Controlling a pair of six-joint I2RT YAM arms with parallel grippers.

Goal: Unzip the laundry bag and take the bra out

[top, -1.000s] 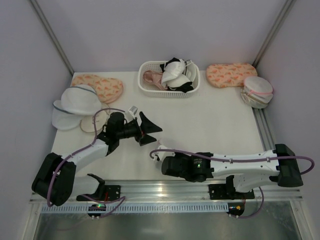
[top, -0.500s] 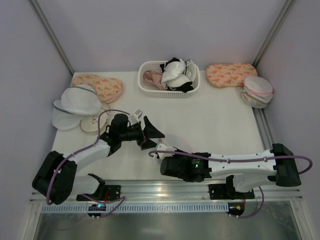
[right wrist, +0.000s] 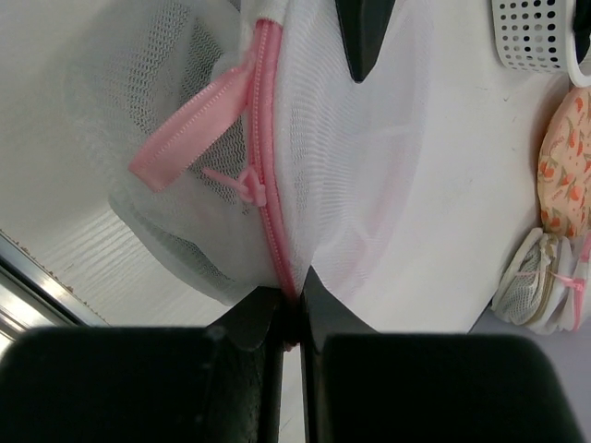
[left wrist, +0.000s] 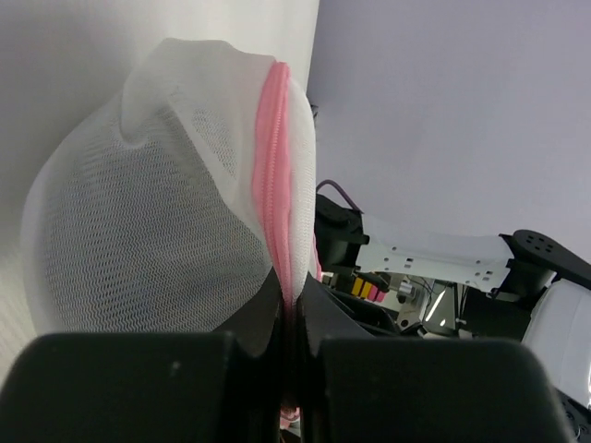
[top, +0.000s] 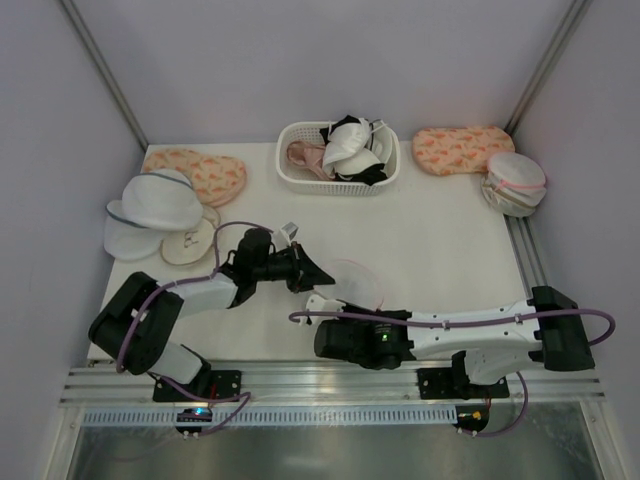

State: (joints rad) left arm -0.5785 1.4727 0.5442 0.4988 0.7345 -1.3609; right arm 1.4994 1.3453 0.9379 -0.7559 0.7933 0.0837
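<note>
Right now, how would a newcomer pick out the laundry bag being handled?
From the white basket, come straight toward the near edge to the laundry bag. Alone among the mesh bags, it is pinched at its pink zipper by left claw and right claw.

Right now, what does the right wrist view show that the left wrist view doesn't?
Right wrist only: a pink ribbon loop and the pink zipper pull, plus a corner of the white slotted plastic basket. Left wrist only: the right arm's white casing behind. Both: the translucent white mesh laundry bag, its pink zipper rim pinched by the black left fingers in one, right fingers in the other.
</note>
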